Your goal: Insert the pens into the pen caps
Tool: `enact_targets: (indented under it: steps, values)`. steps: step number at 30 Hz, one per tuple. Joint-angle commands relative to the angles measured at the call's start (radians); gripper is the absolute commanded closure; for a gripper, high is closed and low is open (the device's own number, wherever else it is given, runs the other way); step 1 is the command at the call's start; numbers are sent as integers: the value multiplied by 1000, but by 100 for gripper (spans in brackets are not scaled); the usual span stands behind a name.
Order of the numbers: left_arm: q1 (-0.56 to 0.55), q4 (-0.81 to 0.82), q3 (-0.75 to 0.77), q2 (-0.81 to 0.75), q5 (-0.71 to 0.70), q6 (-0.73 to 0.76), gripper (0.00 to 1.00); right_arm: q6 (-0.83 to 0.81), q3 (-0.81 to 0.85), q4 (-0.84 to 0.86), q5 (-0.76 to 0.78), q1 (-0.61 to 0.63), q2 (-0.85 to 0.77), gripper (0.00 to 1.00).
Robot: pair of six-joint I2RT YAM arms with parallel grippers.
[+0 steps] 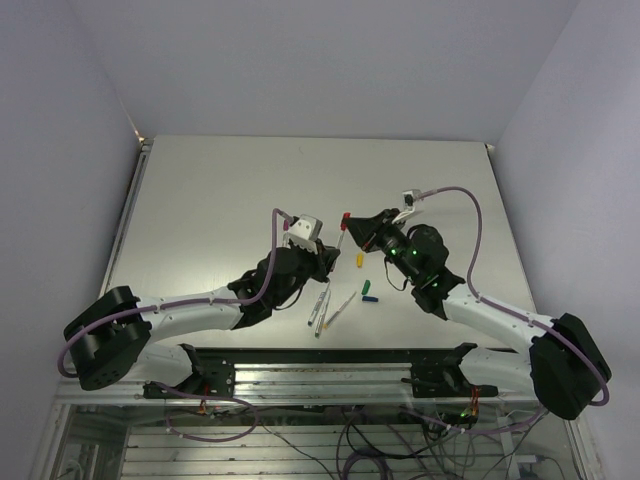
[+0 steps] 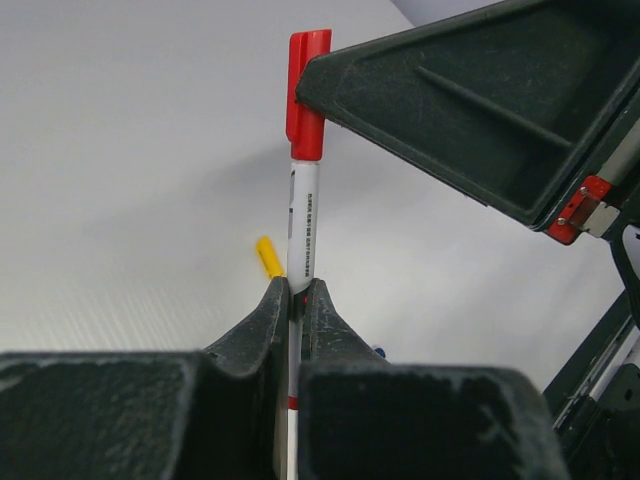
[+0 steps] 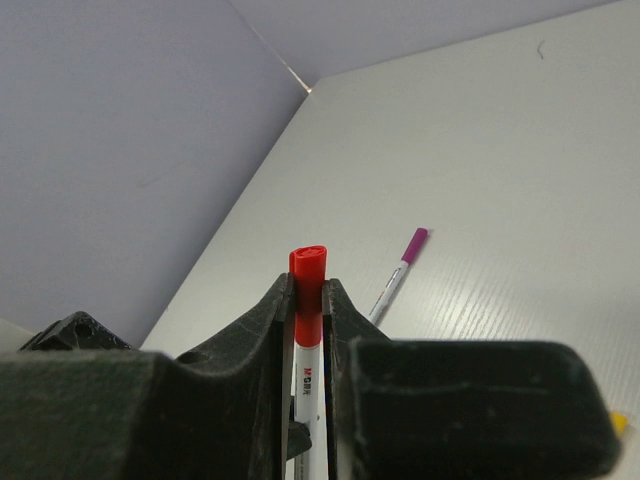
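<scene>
My left gripper [image 1: 328, 258] [image 2: 297, 290] is shut on the white barrel of a pen [image 2: 303, 225] and holds it above the table. A red pen cap [image 2: 307, 95] [image 3: 308, 262] sits on the pen's far end. My right gripper [image 1: 355, 228] [image 3: 308, 290] is shut on this cap, and the barrel [image 3: 305, 385] runs back between its fingers. In the top view the pen [image 1: 341, 240] spans between both grippers. A yellow cap [image 1: 358, 260] [image 2: 269, 257], a green cap [image 1: 366, 287] and a blue cap [image 1: 370, 298] lie on the table below.
Three loose pens [image 1: 320, 303] [image 1: 341, 308] lie near the table's front edge between the arms. A pen with a purple cap [image 3: 398, 275] lies on the table beyond the right gripper. Grey walls enclose the white table [image 1: 230, 190] at the back and sides.
</scene>
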Motion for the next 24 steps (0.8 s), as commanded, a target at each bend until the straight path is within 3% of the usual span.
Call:
enact_targets:
  steps: [1, 10, 18, 21, 24]
  values:
    - [46, 191, 26, -22, -74, 14, 93, 1, -3, -199, -137, 19, 55, 100]
    - [62, 220, 50, -19, -62, 36, 93, -34, 27, -293, -92, 74, 145, 100]
    - [65, 93, 43, -30, -60, 32, 93, -69, 57, -259, 48, 77, 116, 100]
    - [65, -9, 32, -30, -75, 1, 93, -114, 95, -255, 129, 77, 79, 83]
    - [64, -102, 18, -26, -96, -34, 93, -156, 139, -264, 207, 76, 36, 74]
